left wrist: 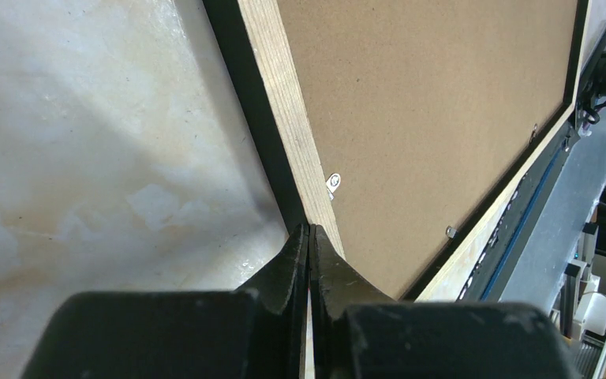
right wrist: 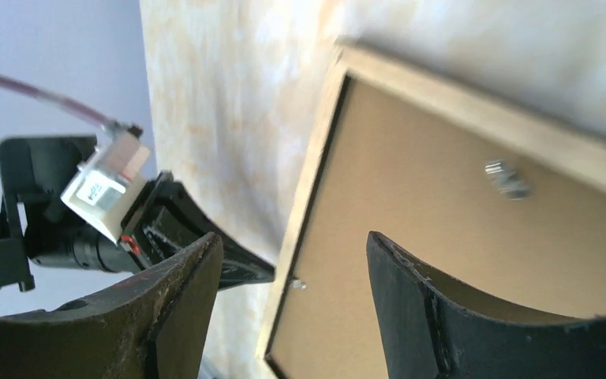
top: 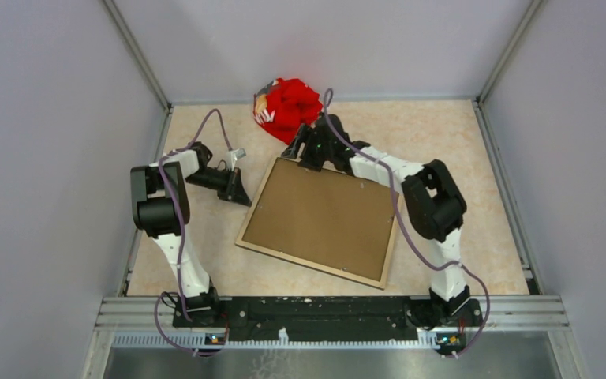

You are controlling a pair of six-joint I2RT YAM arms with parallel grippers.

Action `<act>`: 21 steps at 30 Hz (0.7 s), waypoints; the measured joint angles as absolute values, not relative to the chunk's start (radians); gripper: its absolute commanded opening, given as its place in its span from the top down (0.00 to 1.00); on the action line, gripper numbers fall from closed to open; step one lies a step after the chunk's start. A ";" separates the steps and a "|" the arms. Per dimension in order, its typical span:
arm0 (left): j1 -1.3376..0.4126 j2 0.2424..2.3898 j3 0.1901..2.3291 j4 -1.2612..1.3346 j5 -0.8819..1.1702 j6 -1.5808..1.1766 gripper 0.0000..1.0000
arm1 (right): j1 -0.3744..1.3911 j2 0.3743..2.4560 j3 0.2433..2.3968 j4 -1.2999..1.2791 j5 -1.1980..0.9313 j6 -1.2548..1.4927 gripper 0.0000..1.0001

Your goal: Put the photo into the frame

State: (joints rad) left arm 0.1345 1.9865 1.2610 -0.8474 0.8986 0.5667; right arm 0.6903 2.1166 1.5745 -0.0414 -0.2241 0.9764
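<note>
- The photo (top: 319,217) lies face down, so only its flat brown board back shows. It sits inside the frame, level with the rim or just under it, near the middle of the table.
- The frame (left wrist: 288,118), a large thin rectangle, lies back up with its light wood rim around the board and a black edge showing underneath. It is turned slightly askew to the table's edges.
- Both should handle as stiff, flat, fairly light pieces. The board is smooth and offers nothing to pinch. The rim's outer edge or a corner looks like the only real hold, and a push there would probably slide the whole frame.
- Small metal clips (left wrist: 334,182) sit along the inner rim. They are probably fiddly and need a fingertip nudge.
- The left gripper (left wrist: 309,229) is clenched with nothing in it. Its forearm reaches in low and its tips are at the frame's left edge. Whether they touch the frame is unclear.
- The right gripper (right wrist: 293,241) is spread wide with nothing between its fingers. It hovers over the frame's far edge near the far-left corner, elbow raised and wrist angled down.
- A crumpled red cloth bundle (top: 288,110) rests just beyond that edge on the beige marbled table (top: 458,142).
</note>
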 measured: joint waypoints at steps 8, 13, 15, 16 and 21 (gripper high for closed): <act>0.134 1.987 1.261 -0.848 0.898 0.567 0.93 | 0.598 2.019 1.487 -0.075 -0.117 0.892 0.33; 0.134 1.987 1.261 -0.848 0.898 0.567 0.93 | 0.602 2.051 1.479 -0.084 -0.122 0.886 0.33; 0.134 1.987 1.261 -0.848 0.898 0.567 0.93 | 0.605 2.063 1.479 -0.087 -0.125 0.883 0.33; 0.134 1.987 1.261 -0.848 0.898 0.567 0.93 | 0.605 2.067 1.479 -0.088 -0.126 0.882 0.33; 0.134 1.987 1.261 -0.848 0.898 0.567 0.93 | 0.605 2.106 1.482 -0.086 -0.136 0.883 0.34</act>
